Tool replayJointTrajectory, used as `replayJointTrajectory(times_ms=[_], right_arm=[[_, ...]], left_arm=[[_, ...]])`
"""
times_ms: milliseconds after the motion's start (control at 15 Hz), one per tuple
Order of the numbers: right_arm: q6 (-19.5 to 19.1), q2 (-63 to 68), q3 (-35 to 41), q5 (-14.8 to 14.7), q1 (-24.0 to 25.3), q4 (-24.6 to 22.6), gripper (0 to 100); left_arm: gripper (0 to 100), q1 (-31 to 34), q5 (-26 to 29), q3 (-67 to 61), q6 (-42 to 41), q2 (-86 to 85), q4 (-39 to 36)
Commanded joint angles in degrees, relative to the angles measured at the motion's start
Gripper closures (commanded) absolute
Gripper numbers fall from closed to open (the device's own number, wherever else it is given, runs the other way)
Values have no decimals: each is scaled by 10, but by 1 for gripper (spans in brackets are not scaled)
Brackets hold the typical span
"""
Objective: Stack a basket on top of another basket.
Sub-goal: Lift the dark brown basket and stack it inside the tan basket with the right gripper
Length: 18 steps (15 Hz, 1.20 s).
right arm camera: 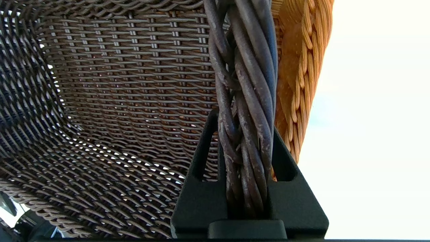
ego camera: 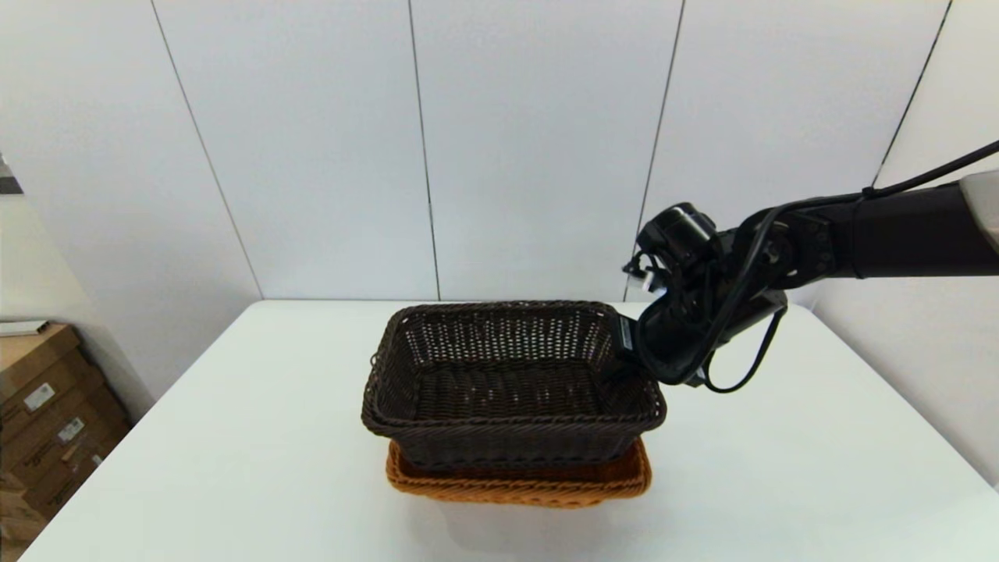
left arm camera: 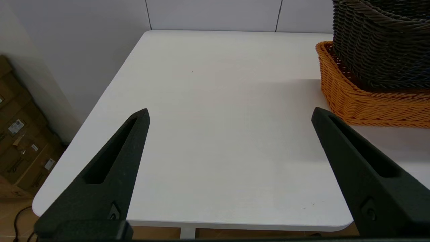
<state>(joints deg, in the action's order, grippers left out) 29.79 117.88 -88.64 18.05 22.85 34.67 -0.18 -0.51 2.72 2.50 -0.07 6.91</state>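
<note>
from my head cam, nearest me is the orange-tan basket (ego camera: 519,484), sitting on the white table (ego camera: 234,437) about centre, just toward 6 o'clock of the middle. the dark brown basket (ego camera: 507,382) sits nested in it, upright or close to it, its base down inside the orange rim, its own braided rim well above, overhanging a bit at 9 o'clock. i can't tell if it's fully seated. at 3 o'clock of the dark basket my right gripper (ego camera: 624,343) comes in from the right side on its black arm, fingers clamped on the dark basket's braided rim; the right wrist cam shows the rim braid (right arm camera: 247,111) pinched tight between both black fingers (right arm camera: 201,161), with the orange weave (right arm camera: 295,84) just beside it on the outer side. my left gripper (left arm camera: 230,114) is off toward 9 o'clock of the baskets, out of the head cam, hovering above bare table with fingers spread wide and holding nothing; both baskets show at the edge of its wrist cam. farthest out, cardboard boxes (ego camera: 47,406) on the floor at 9 o'clock and white wall panels (ego camera: 531,148) at 12 o'clock.
</note>
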Motion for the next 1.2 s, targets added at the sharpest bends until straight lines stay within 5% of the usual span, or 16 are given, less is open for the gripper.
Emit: replayJointTrajectory(times_ms=[67, 1200], right_arm=[[2, 9, 0, 0, -1, 1, 100], [2, 28, 18, -4, -3, -31, 100]], left_arm=[[0, 0, 0, 0, 0, 0, 0], [0, 0, 0, 0, 0, 1, 0]])
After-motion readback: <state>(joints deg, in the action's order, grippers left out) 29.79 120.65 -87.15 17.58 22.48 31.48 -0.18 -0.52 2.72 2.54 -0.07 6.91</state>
